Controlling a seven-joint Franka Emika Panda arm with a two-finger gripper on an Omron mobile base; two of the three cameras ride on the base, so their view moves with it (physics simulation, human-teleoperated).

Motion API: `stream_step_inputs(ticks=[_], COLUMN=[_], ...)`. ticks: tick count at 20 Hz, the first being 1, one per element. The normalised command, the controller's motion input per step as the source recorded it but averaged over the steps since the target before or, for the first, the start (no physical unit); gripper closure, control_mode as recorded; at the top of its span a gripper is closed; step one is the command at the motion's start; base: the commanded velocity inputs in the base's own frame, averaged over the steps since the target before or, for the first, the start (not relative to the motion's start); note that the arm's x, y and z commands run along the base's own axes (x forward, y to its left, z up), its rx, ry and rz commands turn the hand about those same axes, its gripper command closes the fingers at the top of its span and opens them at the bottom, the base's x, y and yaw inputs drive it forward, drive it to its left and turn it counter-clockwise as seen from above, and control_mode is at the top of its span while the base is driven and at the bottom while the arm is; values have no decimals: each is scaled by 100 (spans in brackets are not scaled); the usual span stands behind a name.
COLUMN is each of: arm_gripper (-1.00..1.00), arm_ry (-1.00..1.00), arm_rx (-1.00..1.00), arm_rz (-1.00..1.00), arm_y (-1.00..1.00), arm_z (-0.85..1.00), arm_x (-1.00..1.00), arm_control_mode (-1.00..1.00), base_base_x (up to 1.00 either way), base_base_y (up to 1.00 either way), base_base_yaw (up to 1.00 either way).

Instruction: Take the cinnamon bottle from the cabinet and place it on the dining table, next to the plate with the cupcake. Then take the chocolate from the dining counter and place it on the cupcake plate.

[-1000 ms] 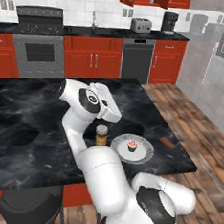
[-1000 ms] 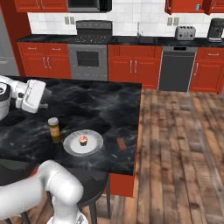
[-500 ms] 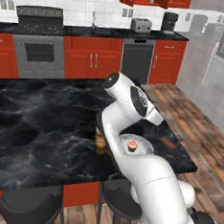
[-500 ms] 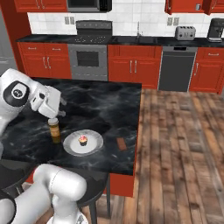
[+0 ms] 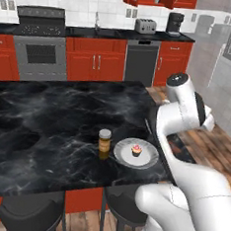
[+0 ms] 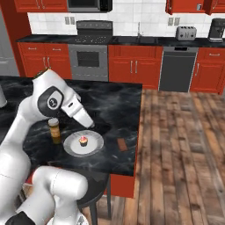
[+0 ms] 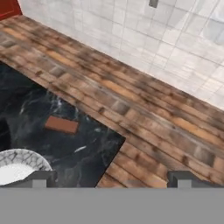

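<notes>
cinnamon bottle (image 5: 104,142) upright on the dining table (image 5: 48,116), just left of the plate with the cupcake (image 5: 146,159); cupcake (image 5: 136,150) on it. gripper (image 7: 112,180) fingers spread wide, holding nothing, above the table corner; chocolate (image 7: 61,124) flat near the edge.

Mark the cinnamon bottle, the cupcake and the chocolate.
cinnamon bottle (image 5: 104,142): left base view, amber body.
cupcake (image 6: 82,140): right base view, pink topping.
chocolate (image 7: 61,124): hand view, flat top face.
</notes>
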Motion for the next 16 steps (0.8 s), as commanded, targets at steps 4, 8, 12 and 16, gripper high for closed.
stream_step_inputs(ticks=[4,8,12,16], arm_gripper=[-100,-100,-100,-100], arm_ry=[39,42,41,31], arm_rx=[14,5,1,15], arm_rz=[28,34,44,50], arm_y=[-84,-64,-32,-11], arm_z=[-19,-51,-72,-57], arm_x=[9,50,67,56], arm_control_mode=[-100,-100,-100,-100], base_base_x=[0,0,0,0], base_base_y=[0,0,0,0], base_base_yaw=[0,0,0,0])
